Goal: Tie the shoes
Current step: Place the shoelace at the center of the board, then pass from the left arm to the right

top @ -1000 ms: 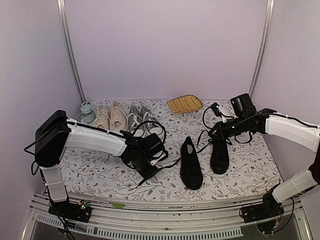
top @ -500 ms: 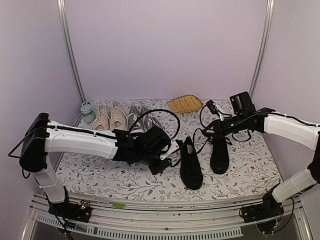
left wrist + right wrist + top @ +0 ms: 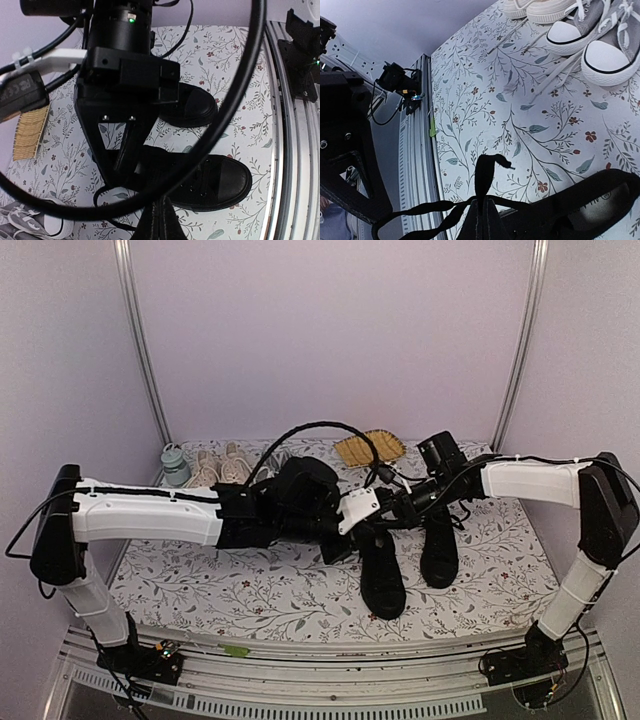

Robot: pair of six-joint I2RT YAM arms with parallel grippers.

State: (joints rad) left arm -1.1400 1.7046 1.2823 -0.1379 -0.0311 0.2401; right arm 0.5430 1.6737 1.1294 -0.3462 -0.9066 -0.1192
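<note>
Two black shoes lie side by side on the flowered cloth, the left one (image 3: 382, 578) and the right one (image 3: 440, 552). My left gripper (image 3: 335, 548) reaches across to the heel end of the left shoe. In the left wrist view its fingertips (image 3: 159, 207) are pressed shut over that shoe (image 3: 215, 182), with a black lace (image 3: 102, 200) looping in towards them. My right gripper (image 3: 385, 518) hovers just above the same shoe. In the right wrist view it (image 3: 484, 202) is shut on a black lace (image 3: 487, 172) whose end sticks up past the tips.
A beige pair (image 3: 220, 468) and a grey pair with white toe caps (image 3: 605, 45) stand at the back left. A teal jar (image 3: 175, 465) is beside them and a woven yellow tray (image 3: 370, 447) at the back middle. The metal rail (image 3: 415, 150) runs along the table's front edge.
My left gripper has swung right from the middle-left cloth to the left black shoe. My right gripper has moved left from the right shoe, so both now meet over the left shoe.
</note>
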